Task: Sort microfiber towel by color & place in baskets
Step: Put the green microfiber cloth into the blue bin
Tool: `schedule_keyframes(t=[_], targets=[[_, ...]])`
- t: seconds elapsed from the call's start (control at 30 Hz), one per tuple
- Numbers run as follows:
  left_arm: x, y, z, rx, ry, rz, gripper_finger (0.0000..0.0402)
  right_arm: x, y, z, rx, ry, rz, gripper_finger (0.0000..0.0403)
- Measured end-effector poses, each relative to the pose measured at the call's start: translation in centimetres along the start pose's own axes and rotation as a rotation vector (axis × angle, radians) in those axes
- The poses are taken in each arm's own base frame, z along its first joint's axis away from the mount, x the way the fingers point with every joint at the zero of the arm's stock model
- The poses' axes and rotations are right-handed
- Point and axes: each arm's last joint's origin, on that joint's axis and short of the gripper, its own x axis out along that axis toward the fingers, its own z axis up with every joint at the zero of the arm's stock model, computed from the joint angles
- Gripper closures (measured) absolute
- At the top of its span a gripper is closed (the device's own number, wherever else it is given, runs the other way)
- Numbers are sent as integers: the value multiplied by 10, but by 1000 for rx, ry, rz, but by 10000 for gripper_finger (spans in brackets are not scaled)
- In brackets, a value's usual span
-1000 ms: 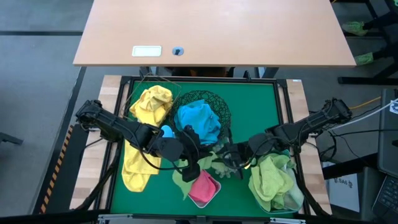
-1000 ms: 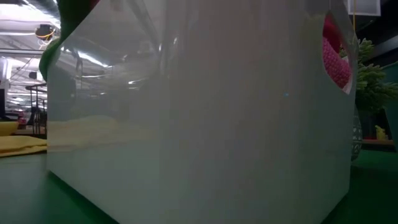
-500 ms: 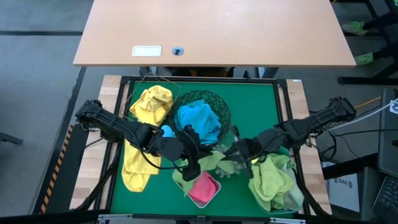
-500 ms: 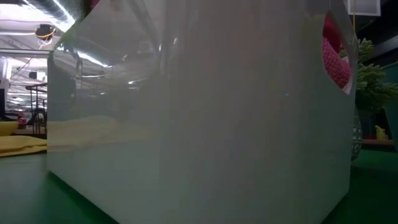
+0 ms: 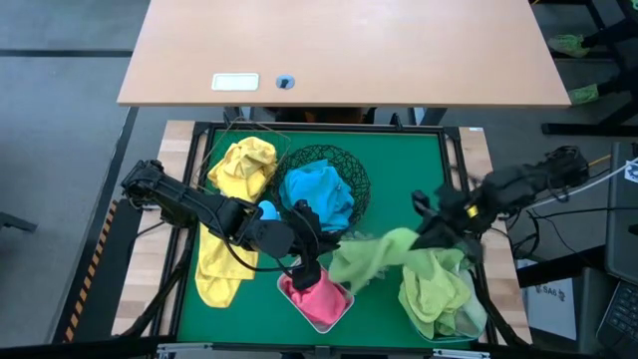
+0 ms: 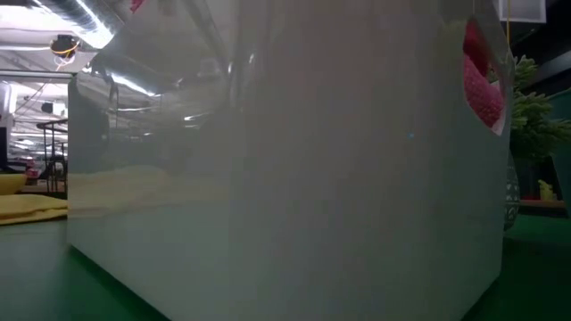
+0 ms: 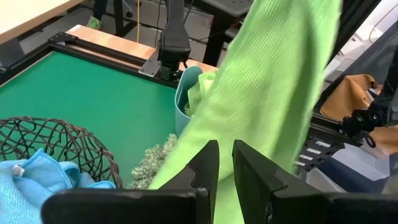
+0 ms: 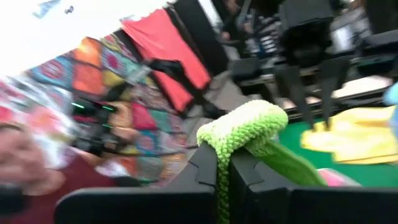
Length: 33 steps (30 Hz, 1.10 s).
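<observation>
Lime green towel, high view: it hangs stretched from my right gripper across the green mat toward the white tub, which holds a pink towel. My right jaws are pinched on one end of this towel, above the blue tub at the mat's right front, which is heaped with more lime green towels. My left gripper sits just behind the white tub, near the black wire-mesh bowl with its bright blue towels. Yellow towels lie along the mat's left side, one bunch at the back, one flat toward the front. Low view: the white tub's wall fills nearly everything; pink cloth shows through its handle cut-out, a yellow towel lies flat on the mat far left, and a spiky green ball peeks past the tub at right. Left wrist view: my left fingers stand a narrow gap apart, nothing between them; the lime towel drapes across just ahead, the blue tub and the wire bowl beyond. Right wrist view: my right fingers are clamped on a rolled edge of lime towel; yellow towel on the mat behind; background too blurred to read.
</observation>
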Motion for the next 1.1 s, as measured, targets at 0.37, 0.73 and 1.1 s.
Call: schedule_keyframes(t=[0.37,0.73,1.1], targets=[[0,1,-2,17,20,10,357,-60,22,13,314,10,268,399],[0,1,-2,18,20,12,356,-105,17,-14,768,356,176,395],[0,2,-4,28,36,22,356,-112,-3,-46,851,531,-222,394]])
